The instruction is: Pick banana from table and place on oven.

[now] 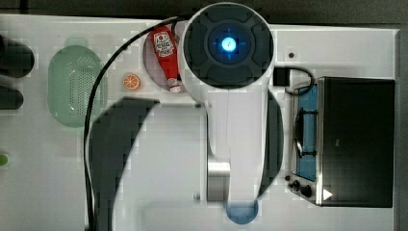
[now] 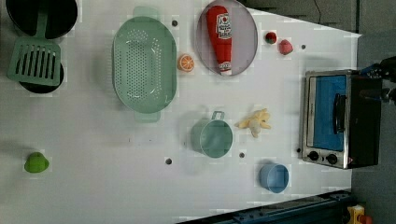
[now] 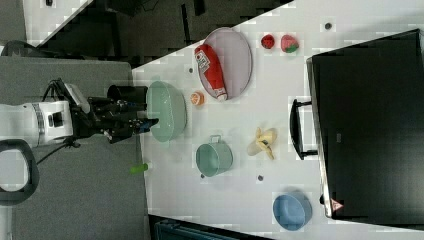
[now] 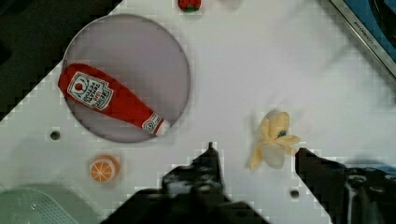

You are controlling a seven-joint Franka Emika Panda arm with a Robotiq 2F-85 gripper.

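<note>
A robotics lab staging a pretend kitchen: a large white tabletop with small dark dot holes carries toy food and cookware, a red plush ketchup bottle at twelve o'clock, a mint-green perforated colander at ten, and a silver-framed black toaster oven at three, beside a white robot arm.

Banana lies on the table between the green pot and the oven, gripper way up above it.
</note>
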